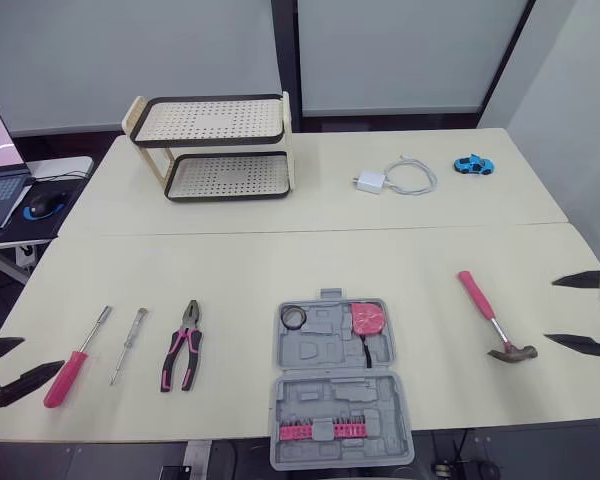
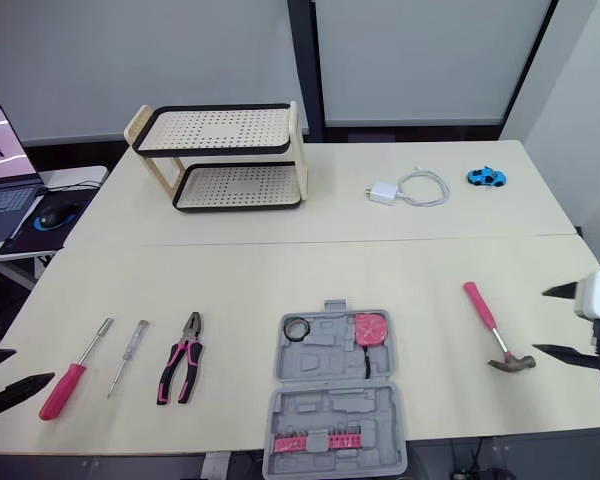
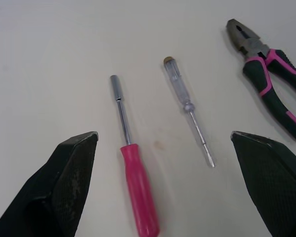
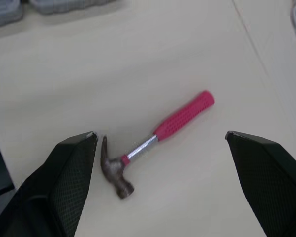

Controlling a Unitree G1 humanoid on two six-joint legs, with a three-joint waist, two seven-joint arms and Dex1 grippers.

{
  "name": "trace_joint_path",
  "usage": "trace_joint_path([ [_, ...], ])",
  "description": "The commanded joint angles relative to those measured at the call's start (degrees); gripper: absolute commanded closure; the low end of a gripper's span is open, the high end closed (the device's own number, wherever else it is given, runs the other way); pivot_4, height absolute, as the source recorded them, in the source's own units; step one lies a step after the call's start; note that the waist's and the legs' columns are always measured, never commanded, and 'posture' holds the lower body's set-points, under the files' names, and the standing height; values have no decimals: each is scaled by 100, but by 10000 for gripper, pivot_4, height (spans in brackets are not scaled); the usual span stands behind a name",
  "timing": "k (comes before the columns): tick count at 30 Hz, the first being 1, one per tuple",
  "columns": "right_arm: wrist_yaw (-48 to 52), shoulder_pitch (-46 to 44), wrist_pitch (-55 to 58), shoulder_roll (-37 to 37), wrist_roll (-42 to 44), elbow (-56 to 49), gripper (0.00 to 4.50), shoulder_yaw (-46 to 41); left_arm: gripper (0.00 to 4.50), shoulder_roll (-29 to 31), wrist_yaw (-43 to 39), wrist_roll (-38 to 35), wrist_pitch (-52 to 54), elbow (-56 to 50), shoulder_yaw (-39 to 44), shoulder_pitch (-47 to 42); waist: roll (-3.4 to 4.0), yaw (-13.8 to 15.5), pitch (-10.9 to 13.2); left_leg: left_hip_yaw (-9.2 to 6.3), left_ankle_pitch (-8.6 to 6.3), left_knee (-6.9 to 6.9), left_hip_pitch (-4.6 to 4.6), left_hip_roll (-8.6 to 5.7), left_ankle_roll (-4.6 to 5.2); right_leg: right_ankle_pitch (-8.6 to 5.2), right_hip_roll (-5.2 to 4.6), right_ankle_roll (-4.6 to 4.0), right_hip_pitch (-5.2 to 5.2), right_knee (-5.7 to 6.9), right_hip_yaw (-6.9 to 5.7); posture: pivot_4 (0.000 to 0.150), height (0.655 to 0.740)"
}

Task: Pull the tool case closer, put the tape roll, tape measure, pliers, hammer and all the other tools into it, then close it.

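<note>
As the open grey plastic tool case [image 1: 340, 392] sat at lower centre, the empty, wide-open right gripper [image 1: 550, 312] hovered by the pink-handled steel hammer [image 1: 478, 298] at centre right, so loading it seemed next, needing a descent onto its handle; the left gripper [image 3: 163, 134] gaped empty too.

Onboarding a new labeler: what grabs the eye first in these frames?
The open grey tool case sits at the table's near edge, middle, with a pink tape measure already inside. Tools flank it: a pink screwdriver, clear tester and pliers to its left, a hammer to its right. The left end effector hangs open by the screwdriver, the right end effector open by the hammer.
</note>
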Motion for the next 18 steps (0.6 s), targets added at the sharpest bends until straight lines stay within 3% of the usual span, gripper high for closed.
trace_joint_path([
  [1,-87,-551,263,39,383,-462,412,483,0,-364,506,-145,311,-1041,385,271,0,14,0,-1,0,0,1,-1,0,0,-1,0,0,0,0,1500,7400],
  [6,-12,-1694,996,251,971,-994,412,1568,0,-1278,1403,-298,889,-2638,342,603,-2,81,0,-15,0,4,-1,-3,-1,1,-11,0,2,-4,1,1500,7400],
  [11,-88,-2407,1715,388,1442,-1475,412,2074,0,-2093,2184,-353,1398,-4109,-2,925,-10,134,-1,-33,1,8,-11,-18,-2,1,-37,0,2,-9,-8,1500,7400],
  [18,-194,-3085,2307,621,1625,-1898,412,2747,0,-3143,3651,-1,1878,-5217,-790,752,-12,187,-3,-54,0,34,-17,-25,-2,1,-30,0,18,-9,-15,1500,7400],
])
